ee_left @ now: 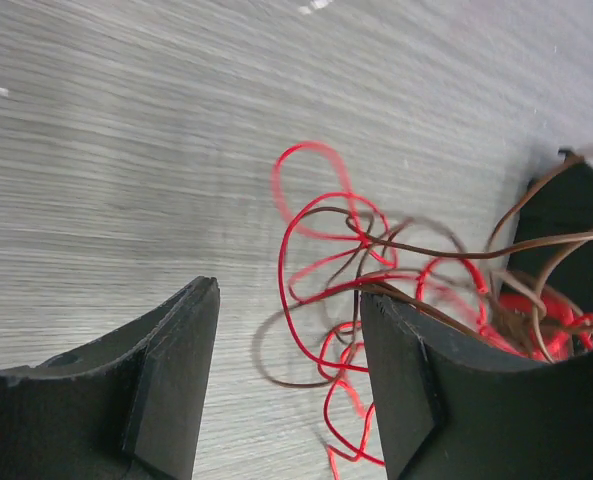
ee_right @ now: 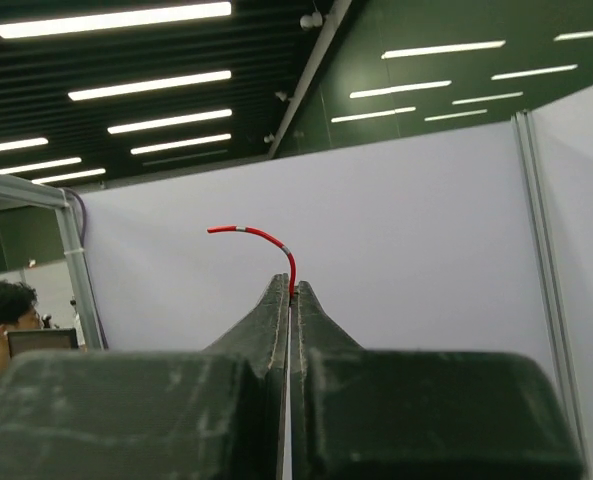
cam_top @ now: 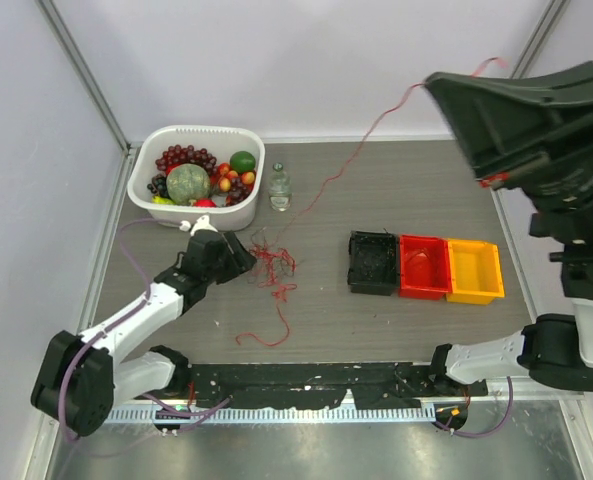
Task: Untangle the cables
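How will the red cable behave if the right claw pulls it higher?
Likely floppy: the red cable curls over above the shut right claw. Probably light, being thread-thin. Pulling may drag the clump, since its loops interlock with brown strands.

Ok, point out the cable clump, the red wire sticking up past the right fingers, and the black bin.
cable clump (cam_top: 274, 266), top external view, middle of the tangle.
red wire (ee_right: 266, 237), right wrist view, curved free end.
black bin (cam_top: 354, 262), top external view, left wall.
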Robot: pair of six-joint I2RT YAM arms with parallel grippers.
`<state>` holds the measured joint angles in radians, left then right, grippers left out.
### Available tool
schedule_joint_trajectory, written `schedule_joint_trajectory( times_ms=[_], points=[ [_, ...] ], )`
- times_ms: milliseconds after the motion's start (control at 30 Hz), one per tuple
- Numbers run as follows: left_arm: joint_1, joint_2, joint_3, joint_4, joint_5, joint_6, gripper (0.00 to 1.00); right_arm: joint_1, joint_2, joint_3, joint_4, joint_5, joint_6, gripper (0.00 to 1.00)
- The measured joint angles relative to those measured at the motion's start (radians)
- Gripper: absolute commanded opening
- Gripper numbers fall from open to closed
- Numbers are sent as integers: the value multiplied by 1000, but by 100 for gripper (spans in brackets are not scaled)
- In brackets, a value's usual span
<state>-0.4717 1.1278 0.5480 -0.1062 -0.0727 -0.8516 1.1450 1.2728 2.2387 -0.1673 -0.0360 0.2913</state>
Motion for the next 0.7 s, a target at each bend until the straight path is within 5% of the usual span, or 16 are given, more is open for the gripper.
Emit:
schedule_joint_trajectory(
  times_ms=[133, 467, 700],
  points=[
    [70, -92, -36, -19, -6, -5, 63, 0, -38, 1, 43, 4, -12, 0],
    [93, -406, -95, -25, 202, -23, 100, 0, -33, -84, 61, 50, -68, 1],
    [84, -465, -107, 124, 443, -56, 100, 0, 5, -187, 47, 94, -95, 1]
  ],
)
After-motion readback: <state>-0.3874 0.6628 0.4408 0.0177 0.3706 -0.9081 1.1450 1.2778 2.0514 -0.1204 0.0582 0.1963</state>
